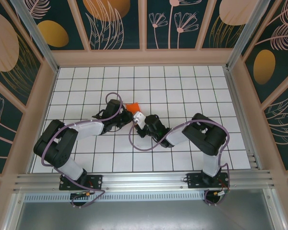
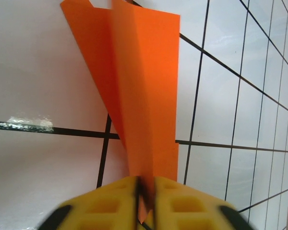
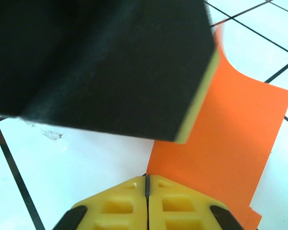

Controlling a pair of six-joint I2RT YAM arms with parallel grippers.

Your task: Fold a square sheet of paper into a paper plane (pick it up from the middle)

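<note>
The worktop (image 1: 182, 86) is white with a black grid. It is boxed in by dark walls (image 1: 115, 24) printed with pale leaves, flowers and orange ovals, set in pinkish-beige frames. A metal rail (image 1: 144, 181) runs along the near edge, where both arm bases are bolted.

The two grippers meet tip to tip near the middle of the worktop, and the orange paper (image 1: 133, 106) pokes out just beyond them.

In the left wrist view, the left gripper (image 2: 145, 184) is clamped on the paper (image 2: 144, 96). The narrow end sits between the yellow fingers (image 2: 105, 206), and the folded sheet fans out ahead of them, standing up off the surface. A bit of its top left part is cut off by the frame edge. Glare (image 2: 29, 123) smears a grid line to the gripper's left.

The right gripper (image 3: 147, 178) has its yellow fingers pressed together. The paper (image 3: 230, 129) lies ahead and to its right, with the near corner right at the fingertips. I cannot tell whether that corner is nipped between them. A blurred dark bulk (image 3: 101, 62) with a pale yellow edge sits close ahead and to the left, and it hides the paper's left part. A small dark fleck (image 3: 50, 135) marks the worktop to the gripper's left.
</note>
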